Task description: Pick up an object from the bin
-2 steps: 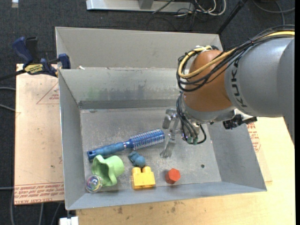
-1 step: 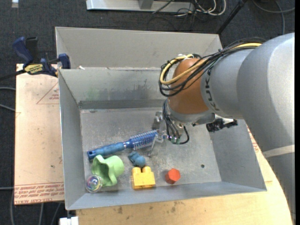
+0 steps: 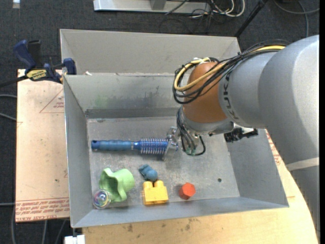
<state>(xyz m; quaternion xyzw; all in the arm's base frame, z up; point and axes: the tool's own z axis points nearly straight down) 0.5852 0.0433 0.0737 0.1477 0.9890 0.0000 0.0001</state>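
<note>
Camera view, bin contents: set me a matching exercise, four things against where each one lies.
Things:
1 blue hairbrush
2 green cup
3 yellow block
4 orange piece

Places:
A rightmost in the front row
B front left, beside a clear ball
C across the middle of the bin, bristles toward the gripper
D front row, between the green and orange things

Pairs: 1-C; 2-B; 3-D; 4-A

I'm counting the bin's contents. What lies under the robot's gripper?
The bristle end of the blue hairbrush runs up to the gripper. The bin floor beneath the orange wrist cover is hidden, so anything there cannot be seen.
</note>
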